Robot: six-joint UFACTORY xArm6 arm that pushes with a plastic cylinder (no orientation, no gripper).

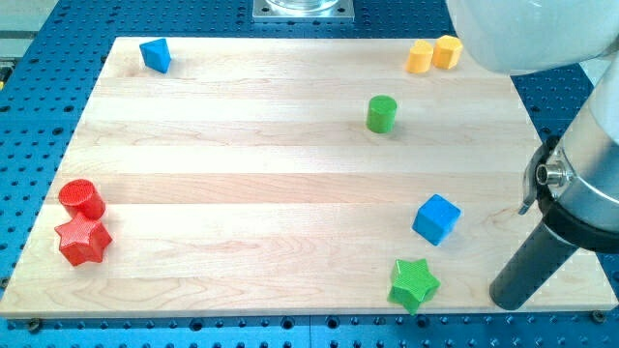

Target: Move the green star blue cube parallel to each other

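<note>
The green star (414, 283) lies near the board's bottom edge at the view's lower right. The blue cube (436, 218) sits just above it and slightly to the right, a small gap apart. My tip (505, 302) is at the lower right of the board, to the right of the green star and below-right of the blue cube, touching neither.
A green cylinder (381, 113) stands upper middle-right. Two yellow blocks (432, 54) sit at the top right. A blue triangular block (155, 55) is at the top left. A red cylinder (81, 199) and red star (82, 241) sit at the left edge. The wooden board (251, 193) lies on a blue perforated table.
</note>
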